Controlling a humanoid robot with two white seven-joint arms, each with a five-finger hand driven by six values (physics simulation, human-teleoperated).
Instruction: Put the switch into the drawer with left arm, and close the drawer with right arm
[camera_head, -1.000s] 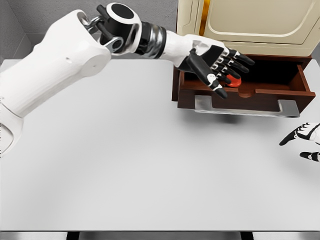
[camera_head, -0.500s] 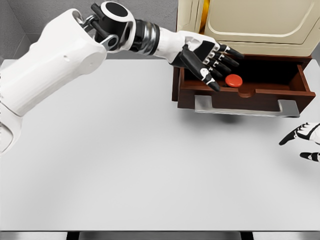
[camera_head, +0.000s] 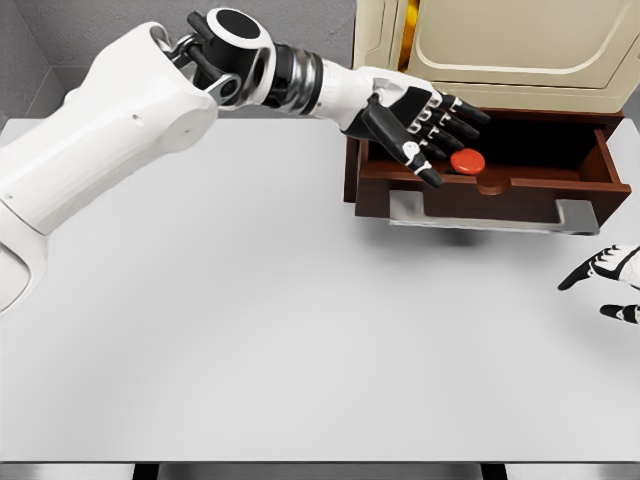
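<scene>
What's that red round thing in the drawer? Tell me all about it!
It is the switch, a small round red button shaped like a flat disc, smooth and shiny-looking. It lies flat inside the open brown wooden drawer, near the front wall and just behind the notch in it. The left hand hovers beside it with fingers spread, not holding it. Its underside is hidden, so I cannot tell what base it has.
</scene>
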